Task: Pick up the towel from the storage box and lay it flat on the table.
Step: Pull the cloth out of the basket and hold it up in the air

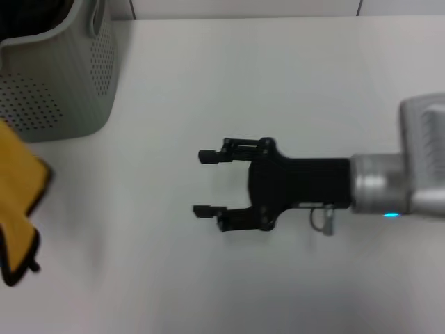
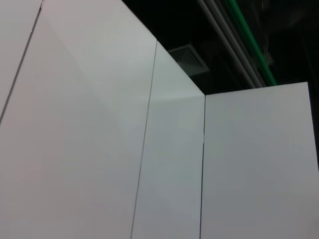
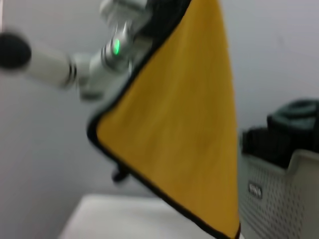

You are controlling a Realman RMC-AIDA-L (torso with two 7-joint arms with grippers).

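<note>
The towel (image 1: 17, 195) hangs in the air at the far left of the head view, yellow side out, with its black edging and corner cord low over the table (image 1: 278, 83). In the right wrist view the towel (image 3: 184, 129) drapes down from my left gripper (image 3: 159, 12), which is shut on its top edge; the left arm (image 3: 99, 59) reaches in behind it. My right gripper (image 1: 200, 183) hovers open over the middle of the table, fingers pointing at the towel and holding nothing. The storage box (image 1: 62, 76) stands at the back left.
The storage box (image 3: 279, 194) holds more dark cloth (image 3: 291, 124) bulging above its rim. White wall panels (image 2: 99, 149) fill the left wrist view. Bare tabletop lies between the right gripper and the towel.
</note>
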